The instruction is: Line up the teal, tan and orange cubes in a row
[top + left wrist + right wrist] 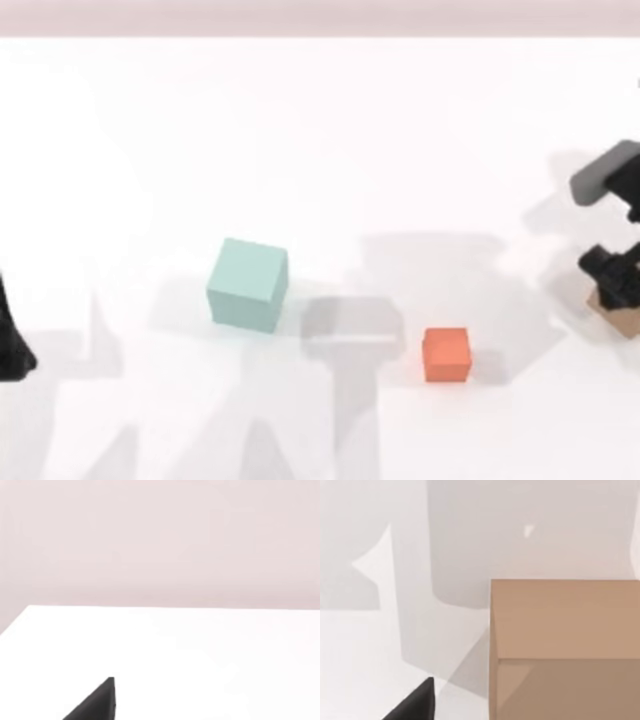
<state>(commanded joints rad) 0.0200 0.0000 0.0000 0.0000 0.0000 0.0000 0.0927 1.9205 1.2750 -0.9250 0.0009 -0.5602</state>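
My right fingers (618, 285) sit over the tan cube (620, 315); whether they clamp it, I cannot tell. White tabletop (400, 150) below.

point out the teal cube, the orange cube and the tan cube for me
teal cube (248, 281): top view, on its top face.
orange cube (446, 352): top view, on its top face.
tan cube (565, 617): right wrist view, on its lighter upper face; in the top view it sits at the right edge, partly under the right arm.
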